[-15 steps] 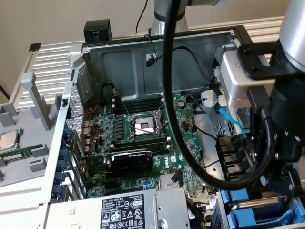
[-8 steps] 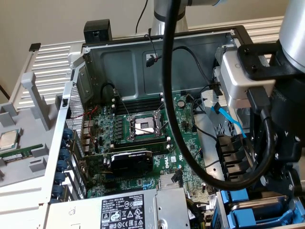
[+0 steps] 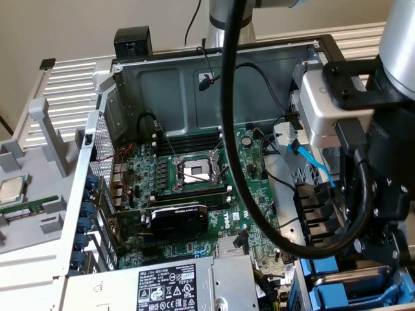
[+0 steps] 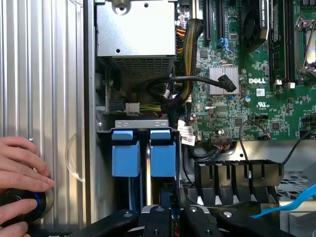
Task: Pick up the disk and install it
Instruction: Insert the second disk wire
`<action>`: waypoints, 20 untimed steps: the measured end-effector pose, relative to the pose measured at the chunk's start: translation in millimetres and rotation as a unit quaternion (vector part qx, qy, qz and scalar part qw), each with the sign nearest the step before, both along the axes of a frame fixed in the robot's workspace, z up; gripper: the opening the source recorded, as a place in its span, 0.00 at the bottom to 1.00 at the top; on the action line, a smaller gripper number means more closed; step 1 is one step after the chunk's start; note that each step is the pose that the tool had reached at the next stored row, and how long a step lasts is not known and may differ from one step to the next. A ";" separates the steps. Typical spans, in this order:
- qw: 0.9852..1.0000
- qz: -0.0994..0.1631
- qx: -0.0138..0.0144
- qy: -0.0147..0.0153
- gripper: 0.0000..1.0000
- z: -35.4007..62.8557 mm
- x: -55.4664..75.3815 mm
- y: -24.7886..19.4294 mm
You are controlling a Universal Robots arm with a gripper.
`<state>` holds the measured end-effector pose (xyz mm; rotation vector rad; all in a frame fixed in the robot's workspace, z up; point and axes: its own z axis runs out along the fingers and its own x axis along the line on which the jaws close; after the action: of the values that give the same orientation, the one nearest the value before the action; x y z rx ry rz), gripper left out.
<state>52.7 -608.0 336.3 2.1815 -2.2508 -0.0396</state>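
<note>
Blue-framed disk (image 4: 163, 158) in its bay (image 4: 143, 124) (wrist view adds a hand (image 4: 19, 173)); fingers (image 4: 159, 206) are at the ends of the blue carriers.

The claw (image 4: 173, 217) is cut off by the wrist picture's edge. It covers the ends of two blue carriers (image 4: 143, 153) (which one holds the disk cannot be told). A hand (image 4: 19, 182) is cropped too.
</note>
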 end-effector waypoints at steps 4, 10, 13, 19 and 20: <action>1.000 0.000 0.000 0.000 0.16 -0.9 -0.1 -0.1; 1.000 0.000 0.001 0.000 0.30 -1.4 0.2 0.0; 1.000 0.000 0.000 0.000 0.37 2.9 0.0 0.1; 1.000 0.000 0.000 -0.001 0.37 23.2 0.0 0.9; 1.000 0.000 0.000 -0.002 0.37 25.7 -0.1 1.1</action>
<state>52.7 -606.9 362.0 2.1836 -2.2532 -0.0343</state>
